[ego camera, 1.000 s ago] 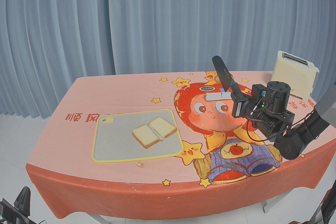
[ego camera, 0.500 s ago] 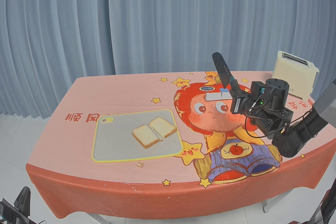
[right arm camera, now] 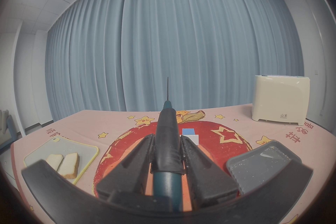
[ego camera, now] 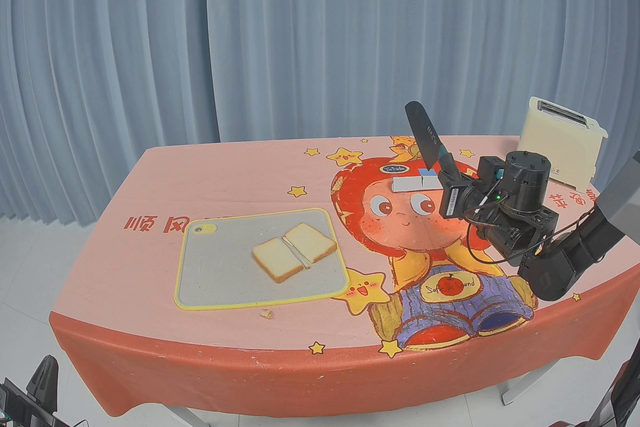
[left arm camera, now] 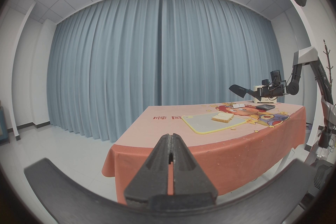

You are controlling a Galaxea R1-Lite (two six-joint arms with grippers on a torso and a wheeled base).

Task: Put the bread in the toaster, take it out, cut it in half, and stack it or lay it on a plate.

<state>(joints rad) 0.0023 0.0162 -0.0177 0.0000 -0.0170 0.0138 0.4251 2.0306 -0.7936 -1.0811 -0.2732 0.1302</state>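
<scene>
Two halves of a bread slice (ego camera: pixel 293 251) lie side by side on a grey cutting board with a yellow rim (ego camera: pixel 213 268), left of the table's middle. My right gripper (ego camera: pixel 447 175) hangs above the table's right side, shut on the handle of a dark knife (ego camera: pixel 422 129) whose blade points up and away. In the right wrist view the knife (right arm camera: pixel 167 119) sits between the fingers of the right gripper (right arm camera: pixel 167 139), with the bread (right arm camera: pixel 66 164) far off to one side. A cream toaster (ego camera: pixel 563 141) stands at the back right. My left gripper (left arm camera: pixel 170 161) is shut and empty, low beside the table.
A dark grey plate (right arm camera: pixel 260 164) lies on the cloth close under my right arm. A small white and blue block (ego camera: pixel 415 183) rests behind the gripper. A crumb (ego camera: pixel 267 313) lies by the board's front edge. Curtains hang behind the table.
My right arm has stayed almost still, holding the knife. The bread, board and toaster have not moved.
</scene>
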